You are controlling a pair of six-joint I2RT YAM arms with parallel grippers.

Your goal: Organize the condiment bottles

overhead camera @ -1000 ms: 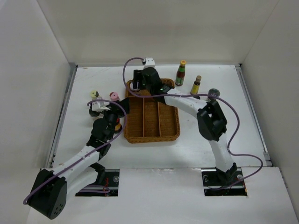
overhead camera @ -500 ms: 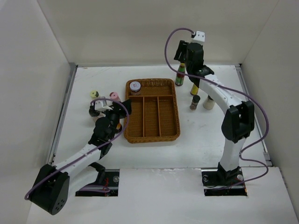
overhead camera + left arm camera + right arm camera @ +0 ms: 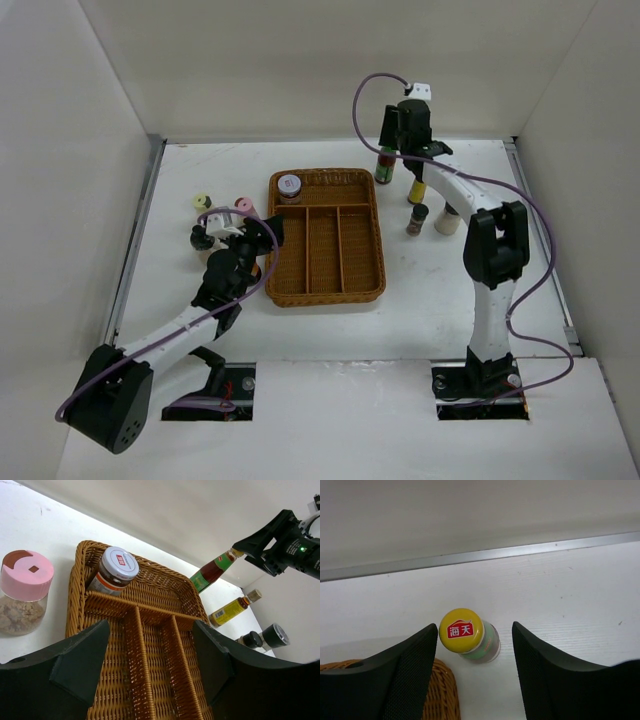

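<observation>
A white-capped jar [image 3: 289, 186] [image 3: 119, 562] stands in the back-left compartment of the wicker tray [image 3: 376, 262]. My right gripper [image 3: 402, 135] [image 3: 475, 626] hangs open above a yellow-capped sauce bottle [image 3: 385, 162] [image 3: 461, 630], which shows between the fingers untouched. A tan-capped yellow bottle [image 3: 417, 188], a small dark bottle [image 3: 417, 219] and a cream jar [image 3: 448, 221] stand right of the tray. My left gripper [image 3: 262, 233] [image 3: 150, 650] is open and empty over the tray's left edge. A pink-capped jar [image 3: 243, 206] [image 3: 27, 570] is to its left.
A yellow-capped small jar [image 3: 202, 201] and a black-capped one [image 3: 203, 238] stand left of the tray. The tray's three long compartments hold nothing. White walls close in the back and both sides of the table. A tray corner [image 3: 440, 690] lies by the right gripper.
My right arm left the white-capped jar in the tray's back-left compartment and swung to the back right, over the yellow-capped bottle. My left gripper edged toward the tray.
</observation>
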